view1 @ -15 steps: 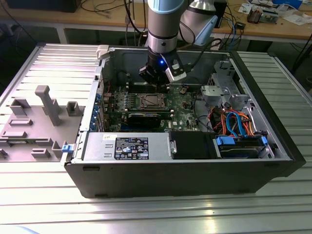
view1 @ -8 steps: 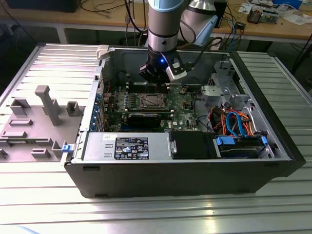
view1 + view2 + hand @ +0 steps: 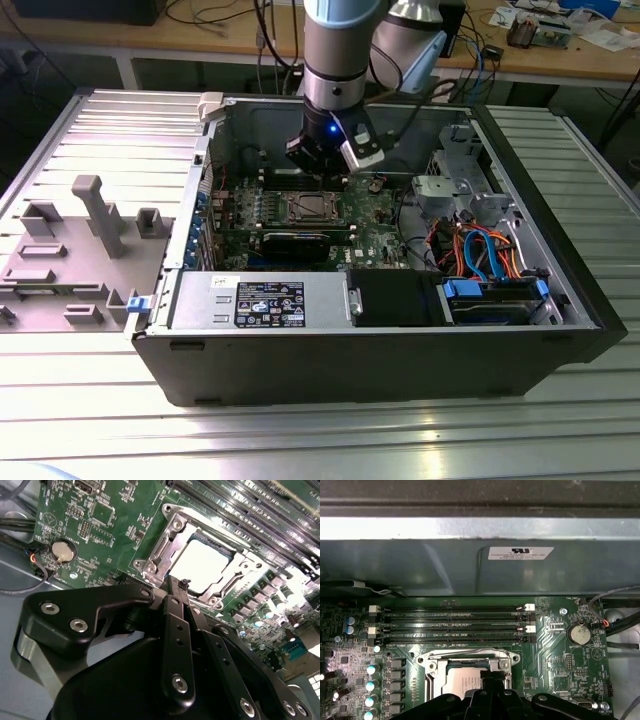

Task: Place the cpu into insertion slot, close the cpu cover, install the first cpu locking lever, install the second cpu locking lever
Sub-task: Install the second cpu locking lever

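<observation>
The chip (image 3: 207, 565) lies in the socket (image 3: 165, 555) under the cover (image 3: 235, 575). The claw (image 3: 175, 587), pinched narrow and empty, sits at the frame's edge, so lever work seems in hand, calling for a careful push.

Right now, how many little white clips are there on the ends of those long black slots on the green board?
4 white plastic clips: two at one end of the long black memory slots, two at the other end. More may be hidden.
</observation>
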You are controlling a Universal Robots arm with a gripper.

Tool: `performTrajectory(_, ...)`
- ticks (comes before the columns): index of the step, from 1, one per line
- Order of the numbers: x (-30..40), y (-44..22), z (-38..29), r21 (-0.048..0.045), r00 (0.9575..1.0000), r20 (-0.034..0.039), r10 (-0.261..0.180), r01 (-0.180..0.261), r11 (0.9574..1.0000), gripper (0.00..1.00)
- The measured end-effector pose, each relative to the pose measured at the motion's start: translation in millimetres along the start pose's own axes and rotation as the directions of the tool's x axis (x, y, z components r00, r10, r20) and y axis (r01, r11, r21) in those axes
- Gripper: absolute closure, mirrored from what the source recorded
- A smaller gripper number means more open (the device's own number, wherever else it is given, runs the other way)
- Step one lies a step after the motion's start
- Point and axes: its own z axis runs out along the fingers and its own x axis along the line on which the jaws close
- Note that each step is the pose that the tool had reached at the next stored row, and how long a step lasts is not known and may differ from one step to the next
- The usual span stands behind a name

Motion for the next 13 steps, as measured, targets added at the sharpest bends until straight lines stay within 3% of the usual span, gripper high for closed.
performTrajectory(13, 0.0, -0.6, -0.1, 0.0, 1.0, 0.0, 0.0, 0.0, 1.0, 0.89)
